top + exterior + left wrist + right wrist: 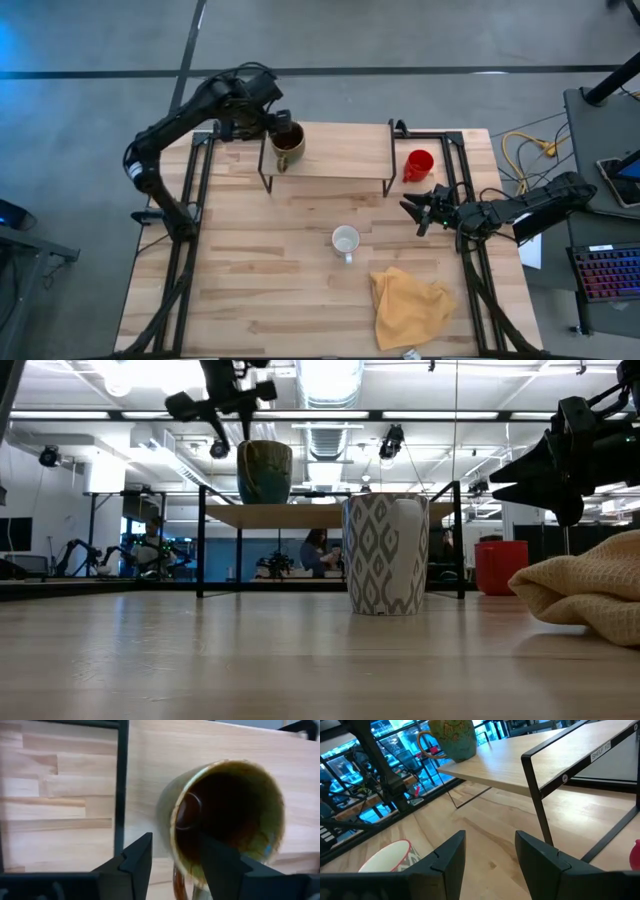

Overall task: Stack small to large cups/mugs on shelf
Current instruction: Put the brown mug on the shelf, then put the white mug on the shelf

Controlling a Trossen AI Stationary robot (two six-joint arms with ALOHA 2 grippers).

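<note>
The green mug (pixel 286 143) stands upright on the left end of the light-wood shelf (pixel 345 152), with its handle toward the near side. My left gripper (pixel 173 841) is open above its rim. One finger is over the mug's opening and one out past the rim, and a gap shows on each side of the wall. The white patterned mug (pixel 345 240) stands on the table in front of the shelf. The red mug (pixel 418 165) stands on the table by the shelf's right end. My right gripper (pixel 414 208) is open and hovers near the red mug, holding nothing.
A yellow-orange cloth (pixel 408 306) lies bunched near the table's near right corner. The shelf's black metal legs (pixel 540 805) stand between my right gripper and the shelf top. The middle and right part of the shelf board (pixel 350 150) is bare wood.
</note>
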